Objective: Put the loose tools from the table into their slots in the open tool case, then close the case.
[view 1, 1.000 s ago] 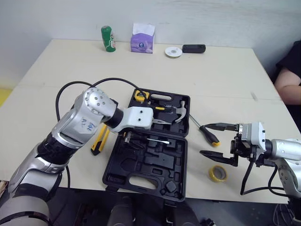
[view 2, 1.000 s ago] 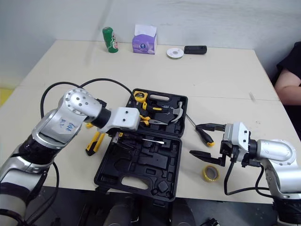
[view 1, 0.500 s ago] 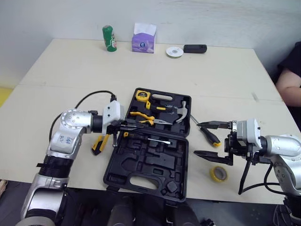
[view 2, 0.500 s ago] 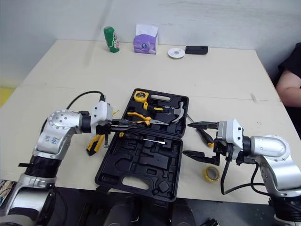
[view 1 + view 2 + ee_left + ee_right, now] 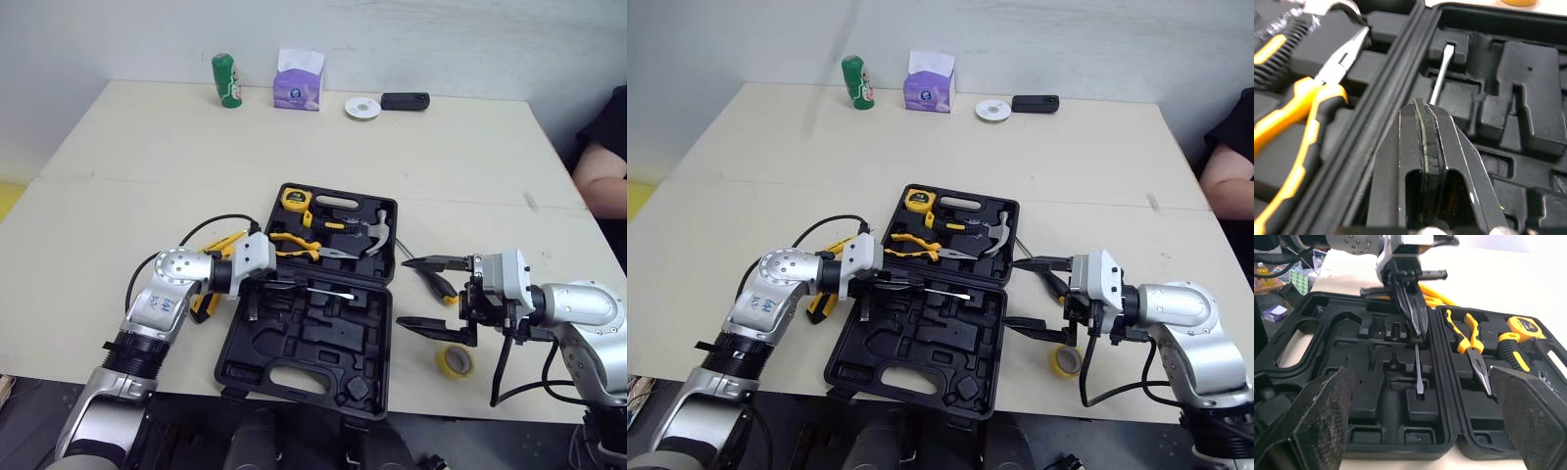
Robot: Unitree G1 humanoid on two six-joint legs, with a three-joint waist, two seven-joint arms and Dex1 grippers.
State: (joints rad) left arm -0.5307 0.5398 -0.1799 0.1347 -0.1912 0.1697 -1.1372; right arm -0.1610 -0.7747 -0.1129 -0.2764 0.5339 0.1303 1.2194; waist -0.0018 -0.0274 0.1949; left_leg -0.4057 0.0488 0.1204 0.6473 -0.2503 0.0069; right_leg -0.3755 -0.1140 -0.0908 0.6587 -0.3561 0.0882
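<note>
near right, your right gripper (image 5: 404, 292) hangs spread and empty beside the tape roll (image 5: 453, 360). your left gripper (image 5: 1424, 106) is clenched empty over the flat screwdriver (image 5: 1439, 78) in the tool case's (image 5: 294, 377) near half; press it level into its slot before you move away. the far half holds pliers (image 5: 294, 241), hammer (image 5: 377, 232) and tape measure (image 5: 293, 199).

Screwdriver (image 5: 1439, 73) in the case (image 5: 294, 364): only the shaft shows; the rest sits under the left pincer (image 5: 1425, 105)'s closed fingers.
Knife (image 5: 203, 305): mostly behind the left arm (image 5: 167, 294).
Loose screwdriver (image 5: 443, 286): handle partly behind the right pincer (image 5: 400, 292).
Person (image 5: 600, 166): cut off at the edge.
Dark object (image 5: 404, 101) on the far surface (image 5: 147, 166): too small to identify.
</note>
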